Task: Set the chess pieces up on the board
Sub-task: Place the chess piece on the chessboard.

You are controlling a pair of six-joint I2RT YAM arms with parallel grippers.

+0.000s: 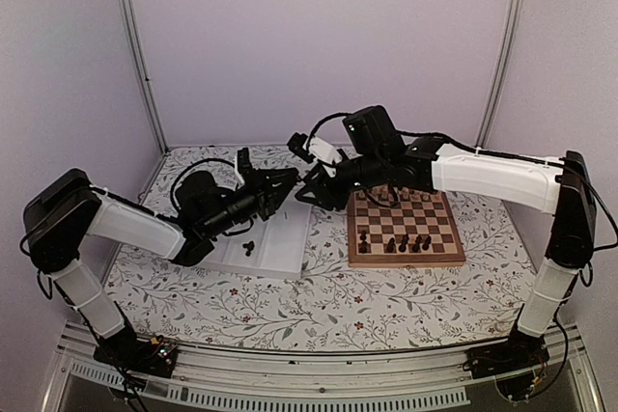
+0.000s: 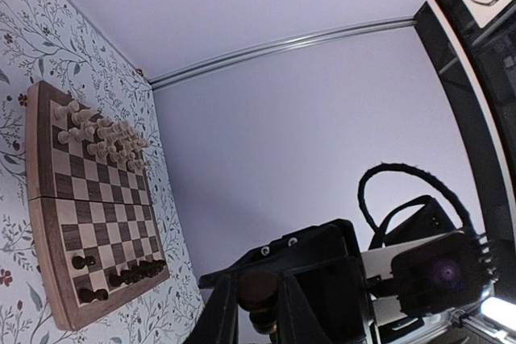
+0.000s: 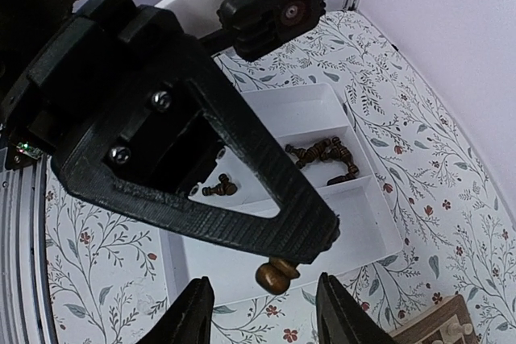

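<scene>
Handover step judged in hand. A dark chess piece (image 3: 276, 274) is held aloft, pinched in the left gripper (image 2: 256, 312), left of the board (image 1: 406, 260), over the tray (image 3: 367, 215). The right gripper (image 3: 264, 312) is spread, empty. Next: closure on the piece is called for.

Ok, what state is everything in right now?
Left gripper: shut on a dark chess piece.
Right gripper: open, facing that piece.
Chessboard: flat, partly set; dark rows incomplete.
White tray: holds loose dark pieces.
</scene>
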